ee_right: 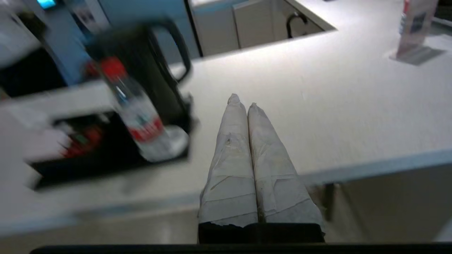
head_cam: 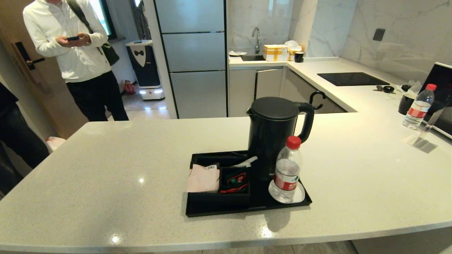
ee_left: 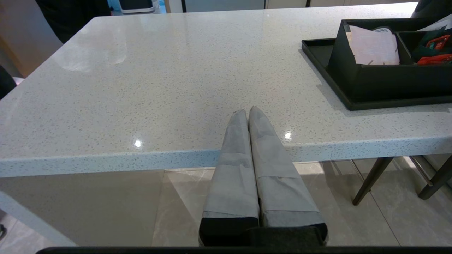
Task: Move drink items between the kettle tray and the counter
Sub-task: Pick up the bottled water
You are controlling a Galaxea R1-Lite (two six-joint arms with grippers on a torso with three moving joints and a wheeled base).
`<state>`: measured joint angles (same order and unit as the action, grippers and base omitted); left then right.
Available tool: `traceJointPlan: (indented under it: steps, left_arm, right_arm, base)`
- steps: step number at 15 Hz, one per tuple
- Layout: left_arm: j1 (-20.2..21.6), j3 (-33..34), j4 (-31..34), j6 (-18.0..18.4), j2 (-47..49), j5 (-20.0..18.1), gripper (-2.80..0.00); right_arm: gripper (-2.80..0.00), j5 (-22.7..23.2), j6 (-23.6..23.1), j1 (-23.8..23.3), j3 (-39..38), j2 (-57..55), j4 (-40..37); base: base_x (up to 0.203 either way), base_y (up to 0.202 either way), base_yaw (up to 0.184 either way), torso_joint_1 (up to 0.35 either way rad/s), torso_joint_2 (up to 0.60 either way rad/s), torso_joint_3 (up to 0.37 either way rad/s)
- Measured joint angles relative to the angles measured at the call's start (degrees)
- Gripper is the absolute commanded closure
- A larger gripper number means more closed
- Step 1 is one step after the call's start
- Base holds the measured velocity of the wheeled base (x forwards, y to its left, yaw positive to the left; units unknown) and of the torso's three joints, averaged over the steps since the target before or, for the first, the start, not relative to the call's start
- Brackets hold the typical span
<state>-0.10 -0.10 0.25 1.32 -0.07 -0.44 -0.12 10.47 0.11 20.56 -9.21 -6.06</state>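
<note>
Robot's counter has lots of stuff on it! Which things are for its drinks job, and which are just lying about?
For the job: water bottle, kettle, kettle tray, counter.

Just lying about: second bottle, yellow box, black hob.

bottle [head_cam: 286,171]: upright on coaster | kettle [head_cam: 273,132]: upright behind | tray [head_cam: 226,209]: on counter [head_cam: 106,183]

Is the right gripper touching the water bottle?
Apart. The right wrist view shows the right gripper shut, with bare counter between it and the water bottle.
</note>
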Motion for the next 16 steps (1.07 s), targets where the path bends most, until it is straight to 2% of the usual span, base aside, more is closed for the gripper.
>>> traceJointPlan:
  steps: [2,4,6,7,9,11,13,16]
  left_arm:
    - [0.00,0.00,0.00,0.01,0.00,0.00,0.00]
    - [0.00,0.00,0.00,0.00,0.00,0.00,0.00]
    - [0.00,0.00,0.02,0.00,0.00,0.00,0.00]
    - [0.00,0.00,0.03,0.02,0.00,0.02,0.00]
    - [0.00,0.00,0.02,0.00,0.00,0.02,0.00]
    - [0.00,0.00,0.02,0.00,0.00,0.02,0.00]
    - [0.00,0.00,0.02,0.00,0.00,0.00,0.00]
    - [0.00,0.00,0.02,0.00,0.00,0.00,0.00]
  right_arm:
    - [0.00,3.07,5.40,0.55,11.20,-5.78,-9.39]
    - [0.00,10.93,8.88,1.32,18.73,-11.96,-24.45]
    - [0.00,20.60,9.42,2.10,21.49,-18.20,-35.82]
    - [0.00,23.00,8.04,2.46,21.39,-21.32,-37.20]
    - [0.00,23.72,4.18,3.05,19.14,-29.12,-33.75]
    - [0.00,23.53,1.02,3.41,16.18,-36.91,-26.06]
    - [0.00,22.87,-0.90,3.66,13.80,-43.82,-17.39]
    - [0.00,22.39,-1.99,3.91,12.45,-50.26,-10.22]
  base:
    - [0.000,0.000,0.000,0.000,0.00,0.000]
    - [0.000,0.000,0.000,0.000,0.00,0.000]
    - [0.000,0.000,0.000,0.000,0.00,0.000]
    - [0.000,0.000,0.000,0.000,0.00,0.000]
    - [0.000,0.000,0.000,0.000,0.00,0.000]
    - [0.000,0.000,0.000,0.000,0.00,0.000]
    - [0.000,0.000,0.000,0.000,0.00,0.000]
    - [0.000,0.000,0.000,0.000,0.00,0.000]
